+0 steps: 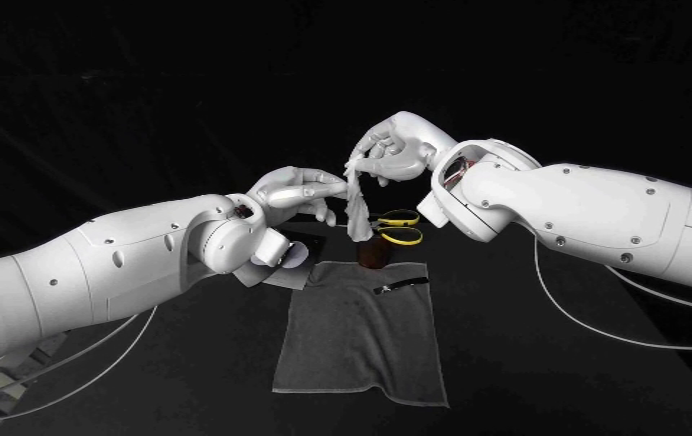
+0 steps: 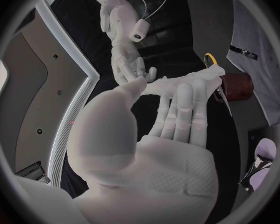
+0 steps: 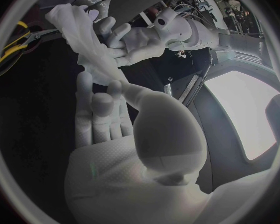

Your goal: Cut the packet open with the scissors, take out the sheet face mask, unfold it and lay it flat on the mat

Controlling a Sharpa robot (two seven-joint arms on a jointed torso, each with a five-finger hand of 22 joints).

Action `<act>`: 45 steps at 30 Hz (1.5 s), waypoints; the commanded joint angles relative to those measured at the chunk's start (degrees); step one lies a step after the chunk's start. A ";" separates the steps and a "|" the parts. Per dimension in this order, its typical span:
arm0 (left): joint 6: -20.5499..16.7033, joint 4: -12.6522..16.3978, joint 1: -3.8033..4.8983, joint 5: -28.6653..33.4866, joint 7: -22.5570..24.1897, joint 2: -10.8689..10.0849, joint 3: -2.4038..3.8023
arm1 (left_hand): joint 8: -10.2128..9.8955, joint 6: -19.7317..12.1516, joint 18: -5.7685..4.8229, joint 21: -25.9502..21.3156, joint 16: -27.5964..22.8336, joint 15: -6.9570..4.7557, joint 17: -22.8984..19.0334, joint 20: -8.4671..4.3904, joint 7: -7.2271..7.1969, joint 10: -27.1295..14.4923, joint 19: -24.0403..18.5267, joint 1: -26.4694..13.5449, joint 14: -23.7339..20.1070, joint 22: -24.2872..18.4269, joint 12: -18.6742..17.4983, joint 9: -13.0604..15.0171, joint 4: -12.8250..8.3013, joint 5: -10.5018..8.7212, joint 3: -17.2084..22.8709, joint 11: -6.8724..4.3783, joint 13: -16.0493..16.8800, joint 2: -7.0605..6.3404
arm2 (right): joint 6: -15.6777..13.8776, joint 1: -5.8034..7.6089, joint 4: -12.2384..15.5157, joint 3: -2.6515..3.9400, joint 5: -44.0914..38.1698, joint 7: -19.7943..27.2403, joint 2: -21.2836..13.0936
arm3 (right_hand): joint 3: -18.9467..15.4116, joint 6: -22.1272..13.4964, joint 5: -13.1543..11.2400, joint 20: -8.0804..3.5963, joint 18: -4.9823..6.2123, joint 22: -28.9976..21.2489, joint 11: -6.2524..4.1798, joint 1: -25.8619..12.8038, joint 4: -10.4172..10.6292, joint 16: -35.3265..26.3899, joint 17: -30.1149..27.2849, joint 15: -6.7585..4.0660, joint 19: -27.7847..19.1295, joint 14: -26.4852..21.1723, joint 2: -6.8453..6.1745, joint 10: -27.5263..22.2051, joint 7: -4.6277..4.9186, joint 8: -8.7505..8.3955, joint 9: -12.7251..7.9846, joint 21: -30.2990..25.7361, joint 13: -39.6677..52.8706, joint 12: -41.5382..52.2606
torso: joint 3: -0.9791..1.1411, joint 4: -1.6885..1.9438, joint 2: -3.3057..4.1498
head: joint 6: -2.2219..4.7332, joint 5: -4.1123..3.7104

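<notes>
In the head view the sheet mask [image 1: 356, 196] is hanging in the air above the far end of the mat [image 1: 361, 346], drawn into a thin, twisted strand. The right hand [image 1: 392, 148] is pinching its top end, and the left hand [image 1: 296, 194] is closing its fingers on the strand a little lower. The scissors [image 1: 398, 226] are lying on the bench [image 1: 548, 376] just beyond the mat's far edge, next to a brown thing [image 1: 372, 253] that I cannot identify.

In the left wrist view the left hand [image 2: 171, 134] is still open beside the pale sheet. Its fingers are spread, and the right hand [image 2: 124, 59] is pinching the sheet higher up, at its top end.

In the right wrist view the mask [image 3: 84, 40] is running from the right hand's [image 3: 115, 134] fingertips up past the left hand's [image 3: 140, 40] open fingers. It is bunching into a crumpled wad past those fingers.

To my eye the sheet looks very light, limp and probably wet, so it is likely sticking to itself and to the fingers. It looks thin enough to tear if tugged hard. I would take it by two separate outer edges near the top, not by the bunched middle. Then I would draw the hands gently apart, so that it opens under its own weight before coming down onto the mat.
</notes>
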 commanded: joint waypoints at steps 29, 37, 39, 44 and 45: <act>-22.47 0.51 -2.49 -25.98 9.47 0.54 0.02 | 10.76 1.25 1.01 5.51 19.69 -1.36 5.73 -1.09 0.26 -16.68 3.93 21.31 -0.12 4.85 60.68 -8.33 -1.12 0.11 -24.32 -2.28 21.99 9.42 | -0.64 0.10 -0.34 0.11 -0.45 -0.39 0.44 | 0.45 0.51 0.25 -0.03 0.60 0.12 -0.36 -0.07 -0.12 0.01 0.13 -0.08 0.26 0.34 0.40 -0.07 -0.11 1.27 3.95 0.30 0.02 -0.13 | 0.01 -0.03 0.01 | -0.39 0.17; -25.14 0.78 -2.52 -29.76 6.50 1.04 0.02 | 10.05 6.41 0.84 9.03 21.25 -3.46 17.31 -3.00 -1.30 -13.95 6.62 20.30 9.23 6.87 68.73 -11.10 -0.82 0.09 -23.11 -4.59 24.73 7.80 | -0.61 0.09 -0.42 0.11 -0.43 -0.41 0.61 | 0.45 0.51 0.25 -0.03 0.60 0.12 -0.36 -0.07 -0.12 0.01 0.13 -0.08 0.26 0.34 0.40 -0.07 -0.11 1.27 3.95 0.30 0.02 -0.13 | 0.04 -0.08 0.03 | -0.49 0.38; -25.02 0.81 -2.52 -30.56 5.91 1.08 0.02 | 9.94 6.65 0.78 9.42 21.32 -3.66 17.97 -3.18 -1.41 -13.78 6.82 19.75 9.75 7.12 69.82 -11.42 -0.63 0.09 -23.32 -4.82 25.17 7.21 | -0.63 0.09 -0.45 0.11 -0.42 -0.42 0.65 | 0.58 0.59 0.25 -0.04 0.60 0.18 -0.37 -0.15 -0.19 0.04 0.15 -0.09 0.29 0.42 0.36 0.03 -0.12 1.29 3.97 0.36 0.00 -0.12 | 0.03 -0.10 0.03 | -0.49 0.33; -24.60 0.84 -2.53 -32.17 4.71 1.19 0.02 | 9.64 6.17 0.69 9.80 21.41 -3.85 18.84 -3.38 -1.34 -13.98 6.88 18.83 10.27 7.41 71.89 -11.98 -0.21 0.09 -24.03 -5.00 26.07 6.32 | -0.71 0.09 -0.51 0.11 -0.40 -0.45 0.71 | 0.60 0.60 0.25 -0.05 0.60 0.19 -0.36 -0.18 -0.18 0.06 0.18 -0.09 0.29 0.45 0.36 0.05 -0.12 1.29 3.97 0.37 0.00 -0.12 | 0.02 -0.06 0.03 | -0.59 0.25; -24.55 0.83 -2.53 -32.32 4.58 1.22 0.02 | 9.57 5.99 0.67 9.88 21.44 -3.86 19.00 -3.40 -1.30 -14.04 6.91 18.69 10.36 7.46 72.26 -12.09 -0.11 0.08 -24.17 -5.01 26.23 6.24 | -0.73 0.09 -0.50 0.11 -0.40 -0.45 0.72 | 0.60 0.60 0.25 -0.05 0.60 0.20 -0.36 -0.19 -0.18 0.07 0.19 -0.10 0.29 0.46 0.36 0.06 -0.12 1.30 3.97 0.37 0.00 -0.12 | 0.02 -0.07 0.03 | -0.61 0.26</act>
